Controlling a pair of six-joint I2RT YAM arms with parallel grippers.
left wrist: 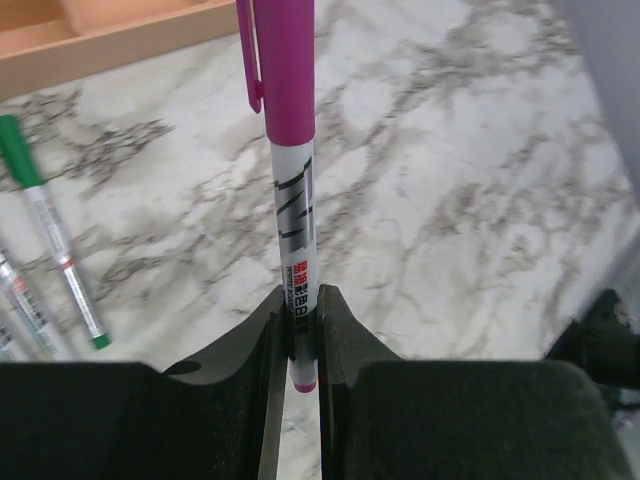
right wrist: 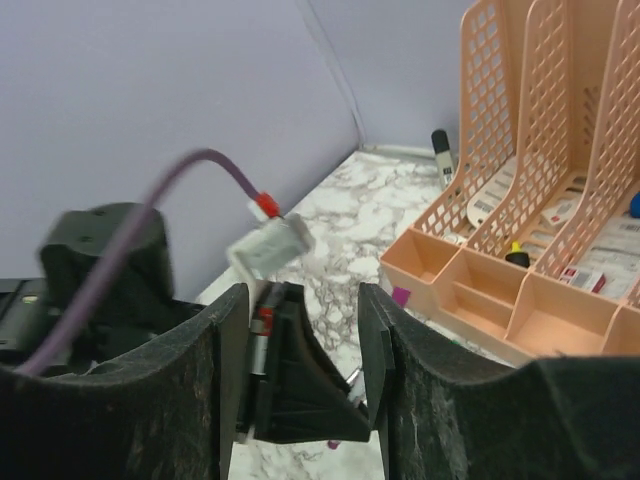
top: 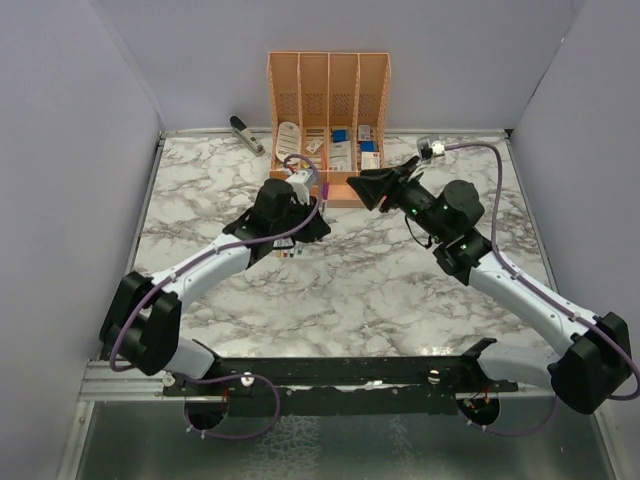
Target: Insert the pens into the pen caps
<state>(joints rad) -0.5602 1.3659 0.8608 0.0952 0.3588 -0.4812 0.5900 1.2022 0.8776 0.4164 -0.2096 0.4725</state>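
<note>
My left gripper (left wrist: 302,345) is shut on a whitish pen (left wrist: 297,250) near its purple tail end. A purple pen cap (left wrist: 288,70) sits on the pen's far end, pointing toward the orange organiser. In the top view the left gripper (top: 318,215) holds this pen (top: 325,190) above the table. My right gripper (top: 366,190) is open and empty, facing the left gripper from the right; its jaws (right wrist: 302,380) frame the left gripper's black fingers. A green-capped pen (left wrist: 60,250) and other pens (left wrist: 22,305) lie on the marble to the left, and show in the top view (top: 290,253).
The orange organiser (top: 328,95) with stationery stands at the back centre, its tray front (left wrist: 110,35) close beyond the purple cap. It also shows in the right wrist view (right wrist: 520,300). A grey stapler (top: 246,134) lies at the back left. Purple-grey walls enclose the marble table (top: 400,290).
</note>
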